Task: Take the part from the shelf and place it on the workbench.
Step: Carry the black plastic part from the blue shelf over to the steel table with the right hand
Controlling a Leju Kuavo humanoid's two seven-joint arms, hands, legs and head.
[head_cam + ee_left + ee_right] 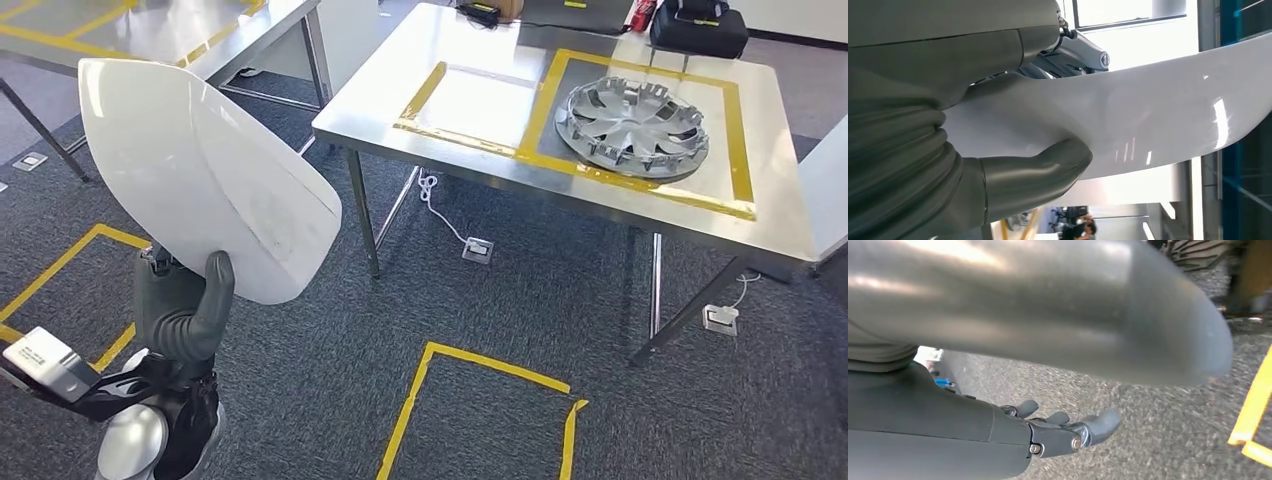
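Observation:
A large white curved part is held up at the left of the head view, over the carpet and short of the workbench. My left hand grips its lower edge, thumb on the near face. Close up, the thumb presses the glossy white part from one side and the fingers from the other. The steel workbench carries two yellow-taped squares; the left square is bare. My right hand hangs over the carpet with fingers apart, holding nothing.
A silver wheel cover lies in the workbench's right taped square, with a black bag behind it. Another steel table stands at the far left. Yellow tape outlines and floor sockets mark the carpet. A person is in the distance.

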